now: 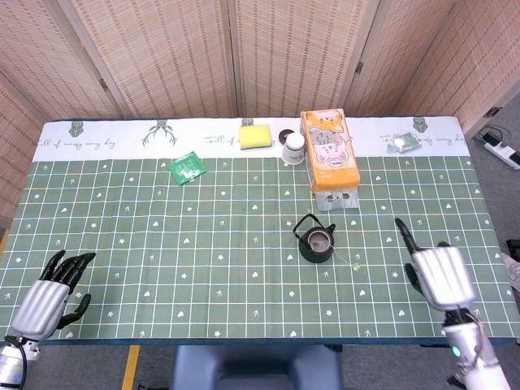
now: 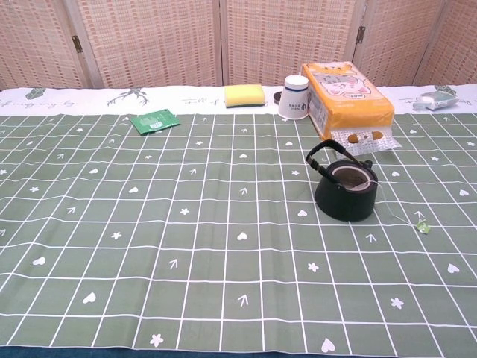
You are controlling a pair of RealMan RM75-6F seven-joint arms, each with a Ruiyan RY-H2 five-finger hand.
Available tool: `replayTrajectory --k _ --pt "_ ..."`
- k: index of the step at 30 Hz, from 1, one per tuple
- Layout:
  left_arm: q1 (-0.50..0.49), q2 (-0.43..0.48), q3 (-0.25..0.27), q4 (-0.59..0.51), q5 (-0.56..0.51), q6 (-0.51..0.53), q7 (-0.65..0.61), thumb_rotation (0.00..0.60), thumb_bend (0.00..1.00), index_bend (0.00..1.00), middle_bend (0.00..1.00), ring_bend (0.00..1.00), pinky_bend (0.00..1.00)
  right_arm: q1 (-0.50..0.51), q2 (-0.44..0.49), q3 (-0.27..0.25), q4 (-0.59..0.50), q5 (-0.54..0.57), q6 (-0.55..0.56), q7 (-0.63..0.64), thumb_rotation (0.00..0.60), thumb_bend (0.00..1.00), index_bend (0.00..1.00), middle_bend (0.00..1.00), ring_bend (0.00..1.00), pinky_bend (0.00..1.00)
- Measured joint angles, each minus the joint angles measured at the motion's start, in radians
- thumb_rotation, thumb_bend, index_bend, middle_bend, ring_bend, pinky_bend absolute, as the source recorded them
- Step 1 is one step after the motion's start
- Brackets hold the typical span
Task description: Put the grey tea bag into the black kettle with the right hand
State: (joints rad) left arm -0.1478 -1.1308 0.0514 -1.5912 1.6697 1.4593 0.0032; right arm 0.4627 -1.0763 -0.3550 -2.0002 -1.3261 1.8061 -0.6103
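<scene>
The black kettle (image 1: 315,242) (image 2: 345,194) stands lidless right of the table's middle, its handle tipped to the left. Something pale grey, the tea bag (image 1: 321,239) (image 2: 352,177), shows inside its mouth. A thin string runs from the kettle over the cloth to a small green tag (image 1: 358,266) (image 2: 423,226) lying to its right. My right hand (image 1: 439,272) hovers near the front right edge, well clear of the kettle, fingers apart and holding nothing. My left hand (image 1: 53,294) hovers at the front left corner, empty. Neither hand appears in the chest view.
Behind the kettle stand an orange tissue box (image 1: 328,153) (image 2: 346,88), a clear packet (image 2: 361,138), a white paper cup (image 1: 294,148) (image 2: 296,96) and a yellow sponge (image 1: 256,136) (image 2: 245,95). A green packet (image 1: 188,167) (image 2: 154,119) lies back left, a silver packet (image 1: 401,144) back right.
</scene>
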Motion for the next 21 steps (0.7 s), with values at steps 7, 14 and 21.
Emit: replayTrajectory --k 7,14,21 --pt "-0.005 -0.021 0.011 0.0 -0.003 -0.032 0.027 0.6 0.46 0.0 0.09 0.12 0.0 -0.262 -0.135 0.02 0.37 -0.071 0.106 0.172 0.6 0.43 0.02 0.35 0.49 0.27" --pt "-0.005 -0.024 0.014 0.001 0.003 -0.028 0.032 0.6 0.46 0.0 0.09 0.12 0.0 -0.354 -0.173 0.08 0.436 -0.112 0.082 0.235 0.6 0.43 0.0 0.03 0.16 0.03" --pt "0.005 -0.021 0.02 -0.009 0.018 -0.006 0.041 0.6 0.46 0.0 0.09 0.12 0.0 -0.375 -0.15 0.106 0.423 -0.159 0.014 0.282 0.6 0.43 0.0 0.0 0.11 0.0"
